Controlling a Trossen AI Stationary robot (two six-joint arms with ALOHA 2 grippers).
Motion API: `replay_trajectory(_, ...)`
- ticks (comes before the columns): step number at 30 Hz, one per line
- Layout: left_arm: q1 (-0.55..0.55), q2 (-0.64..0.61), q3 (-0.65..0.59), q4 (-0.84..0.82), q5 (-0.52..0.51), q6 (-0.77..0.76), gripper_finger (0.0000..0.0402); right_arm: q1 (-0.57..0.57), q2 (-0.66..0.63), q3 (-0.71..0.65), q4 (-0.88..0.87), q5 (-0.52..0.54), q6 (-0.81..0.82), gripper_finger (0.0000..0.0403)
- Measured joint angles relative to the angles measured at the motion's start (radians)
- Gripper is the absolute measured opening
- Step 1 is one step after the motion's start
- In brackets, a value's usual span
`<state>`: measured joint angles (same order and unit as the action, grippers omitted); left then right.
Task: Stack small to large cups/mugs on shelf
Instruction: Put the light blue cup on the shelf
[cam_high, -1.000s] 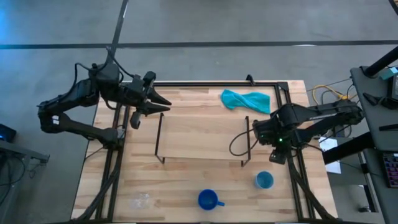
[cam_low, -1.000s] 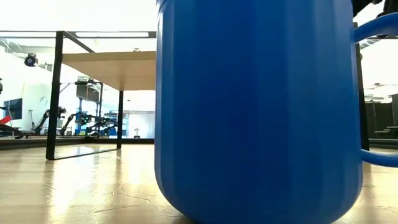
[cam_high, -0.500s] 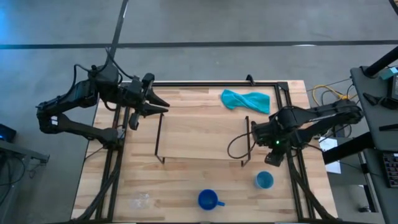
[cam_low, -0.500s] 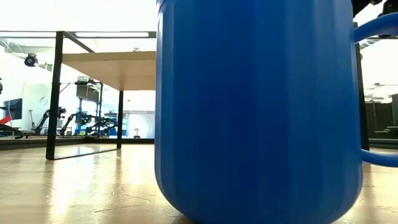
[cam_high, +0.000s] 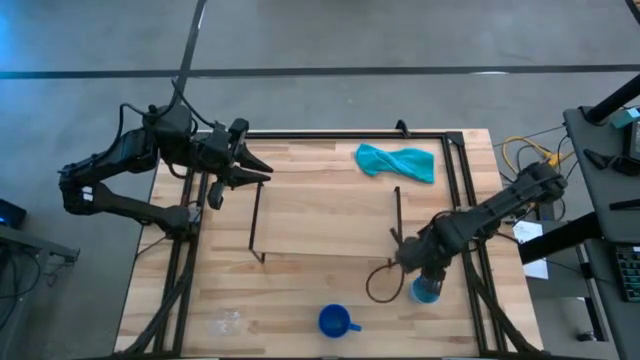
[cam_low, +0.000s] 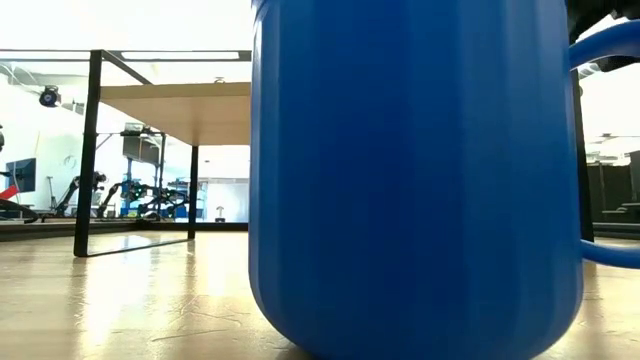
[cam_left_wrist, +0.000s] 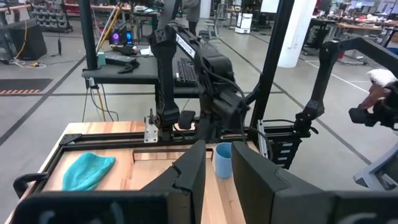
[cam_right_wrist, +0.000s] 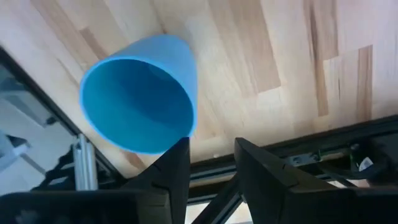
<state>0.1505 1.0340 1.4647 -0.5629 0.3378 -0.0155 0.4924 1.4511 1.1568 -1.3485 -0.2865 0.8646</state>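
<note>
The light blue handleless cup (cam_high: 426, 291) stands upright on the table at the near right. My right gripper (cam_high: 420, 272) hangs open just above it, and its fingers (cam_right_wrist: 176, 163) point down beside the cup's rim (cam_right_wrist: 140, 93). The dark blue handled mug (cam_high: 336, 321) stands near the front edge and fills the low view (cam_low: 415, 180). The clear glass mug (cam_high: 228, 322) stands at the near left. The light-wood shelf (cam_high: 325, 225) stands mid-table on black wire legs. My left gripper (cam_high: 258, 169) waits open at the far left.
A teal cloth (cam_high: 395, 161) lies at the far right of the table, beyond the shelf. A black metal frame (cam_high: 452, 190) runs along the table's edges. The right arm's cable loops over the table by the shelf's right legs (cam_high: 380, 285).
My right gripper has gone from beside the shelf's right end toward the table's near edge and down, and now stands over the light blue cup. The cups and the shelf have not moved.
</note>
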Motion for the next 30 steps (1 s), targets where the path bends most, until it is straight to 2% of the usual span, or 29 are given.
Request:
replay_trajectory(11, 0.000, 0.000, 0.000, 0.003, -0.001, -0.004, 0.0063, 0.045, 0.098, 0.000, 0.072, 0.000, -0.008, 0.0102)
replay_trajectory(18, 0.000, -0.001, 0.000, 0.003, 0.000, -0.005, 0.0063, 0.045, 0.107, -0.001, 0.097, 0.078, 0.015, 0.0100)
replay_trajectory(30, 0.000, -0.002, 0.000, 0.004, 0.000, -0.005, 0.0063, 0.044, 0.109, -0.013, 0.113, 0.080, 0.014, 0.0085)
